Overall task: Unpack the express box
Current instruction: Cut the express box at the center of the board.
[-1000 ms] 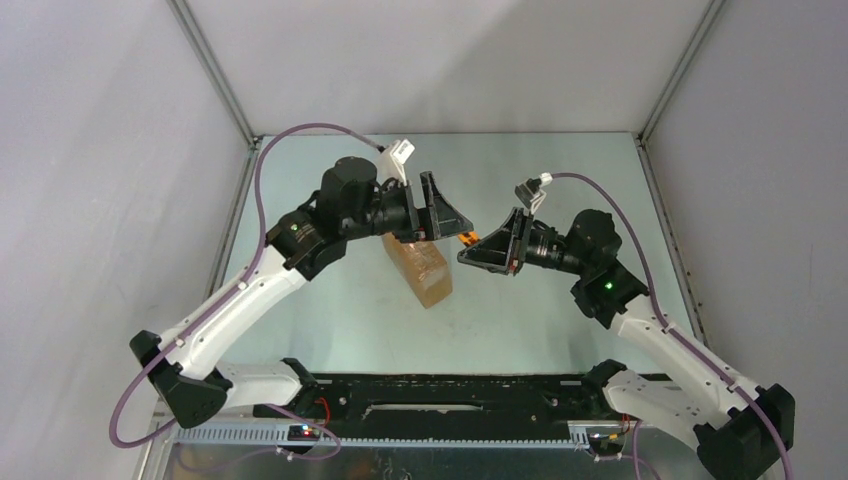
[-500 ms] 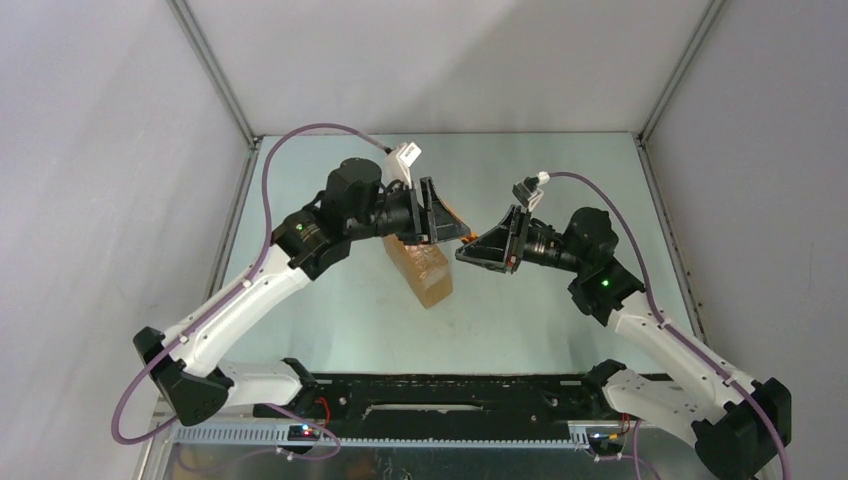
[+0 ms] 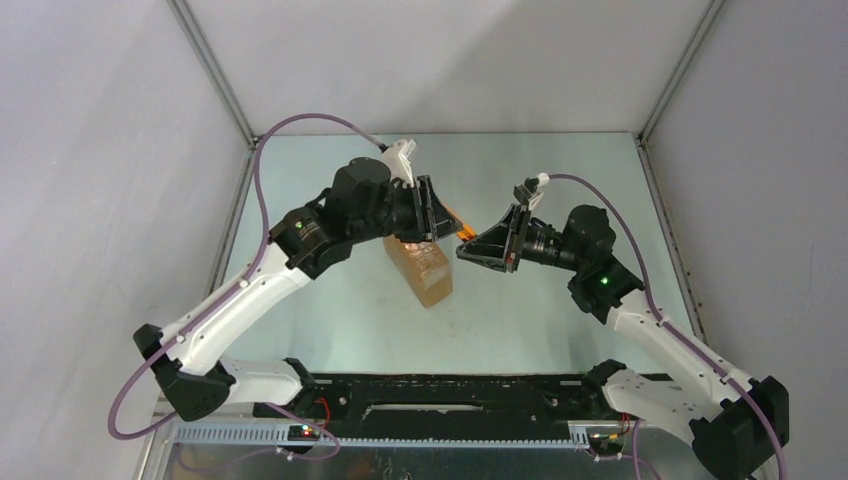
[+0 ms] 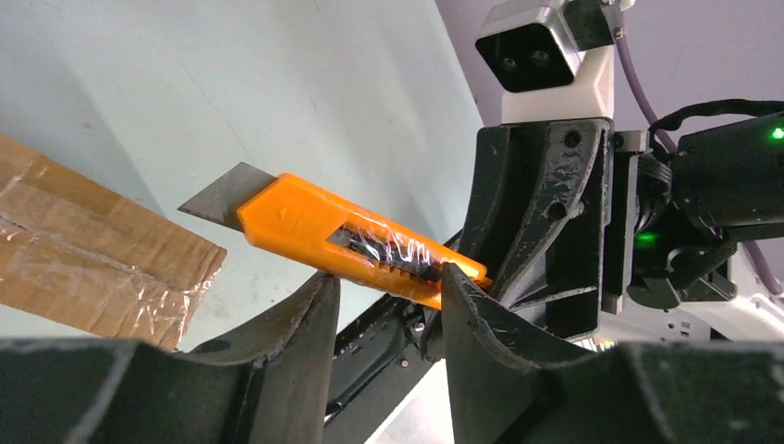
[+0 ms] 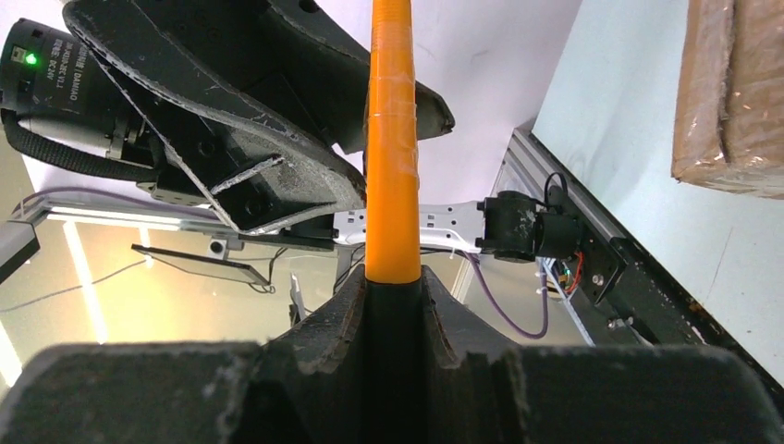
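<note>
The express box (image 3: 425, 270) is a brown taped cardboard parcel lying on the table between the two arms; a corner shows in the left wrist view (image 4: 92, 250) and at the right wrist view's top right (image 5: 735, 92). My right gripper (image 3: 468, 246) (image 5: 395, 277) is shut on the tail of an orange utility knife (image 3: 460, 230) (image 5: 392, 139), held in the air above the box's far end. The knife (image 4: 351, 240) has its grey blade (image 4: 217, 199) out. My left gripper (image 3: 440, 215) (image 4: 388, 277) has its jaws half apart, with the knife body crossing both tips.
Grey enclosure walls stand on three sides. A black rail (image 3: 450, 390) with the arm bases runs along the near edge. The right arm's wrist camera (image 4: 545, 55) sits close in front of my left gripper.
The left jaws have narrowed steadily around the knife while the left wrist edged toward it. The right gripper kept hold of the knife and barely moved. The box stayed put.
</note>
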Controlling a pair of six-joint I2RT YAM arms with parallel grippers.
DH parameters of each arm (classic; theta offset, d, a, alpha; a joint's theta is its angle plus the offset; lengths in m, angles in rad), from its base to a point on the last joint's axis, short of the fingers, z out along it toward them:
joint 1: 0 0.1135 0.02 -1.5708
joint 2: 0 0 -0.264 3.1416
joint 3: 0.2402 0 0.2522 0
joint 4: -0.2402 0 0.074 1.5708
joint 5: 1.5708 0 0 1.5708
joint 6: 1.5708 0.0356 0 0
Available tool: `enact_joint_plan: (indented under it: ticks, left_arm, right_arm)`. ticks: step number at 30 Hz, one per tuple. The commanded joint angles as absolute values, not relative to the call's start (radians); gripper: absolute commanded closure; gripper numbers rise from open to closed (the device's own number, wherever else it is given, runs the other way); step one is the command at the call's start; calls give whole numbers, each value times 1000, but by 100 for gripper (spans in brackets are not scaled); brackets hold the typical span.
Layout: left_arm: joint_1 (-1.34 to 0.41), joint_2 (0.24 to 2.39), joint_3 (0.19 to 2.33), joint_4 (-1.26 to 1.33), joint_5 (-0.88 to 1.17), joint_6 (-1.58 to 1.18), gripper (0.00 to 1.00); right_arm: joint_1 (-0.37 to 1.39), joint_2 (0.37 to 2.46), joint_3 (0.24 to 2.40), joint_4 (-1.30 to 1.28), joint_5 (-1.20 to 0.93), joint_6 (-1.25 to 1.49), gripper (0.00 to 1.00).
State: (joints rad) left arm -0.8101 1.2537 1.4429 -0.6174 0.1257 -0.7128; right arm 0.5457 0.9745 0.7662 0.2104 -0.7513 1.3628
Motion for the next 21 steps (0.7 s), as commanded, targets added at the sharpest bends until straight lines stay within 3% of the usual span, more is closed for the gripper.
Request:
enact_joint_plan:
  ticks: [1, 9, 15, 21]
  left_arm:
    - [-756, 1278, 1487, -825, -207, -618, 55]
    - [-707, 1254, 1515, -807, -119, -644, 52]
    - [-667, 1176, 1435, -657, 130, -732, 26]
    - [-585, 1028, 1233, -409, 309, -890, 15]
  right_arm:
    - [511, 892, 822, 295, -809, 1363, 100]
    - [503, 872, 822, 209, -817, 1310, 100]
    - [502, 883, 822, 214, -824, 1296, 100]
    - [501, 890, 822, 210, -794, 1282, 100]
